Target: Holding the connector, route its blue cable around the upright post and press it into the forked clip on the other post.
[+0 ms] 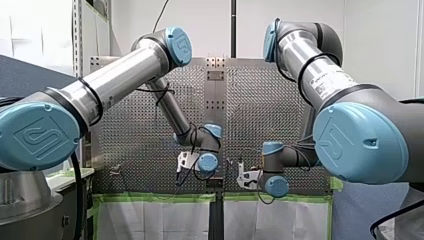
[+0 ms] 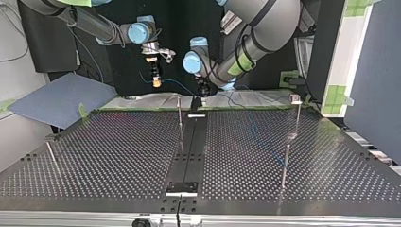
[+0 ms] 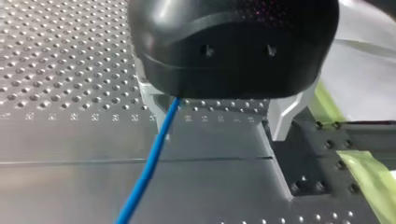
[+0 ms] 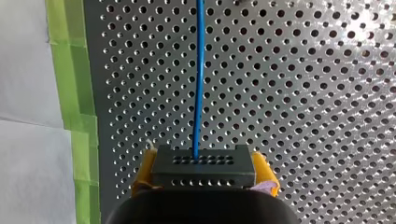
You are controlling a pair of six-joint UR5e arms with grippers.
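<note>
The connector (image 4: 203, 163) sits pinched in the right gripper (image 4: 205, 175), left gripper (image 3: 222, 133) spread; blue cable (image 4: 200, 79) looks neither routed nor clipped.

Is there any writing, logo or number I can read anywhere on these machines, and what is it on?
Embossed square emblem, seemingly a stylised "UR": on my left arm's big blue round joint cap and my right arm's matching cap.
White printed label on my right arm's silver tube: too blurred to read.
Black perforated connector: no text; grey perforated table: small numbers along a row of holes.
</note>
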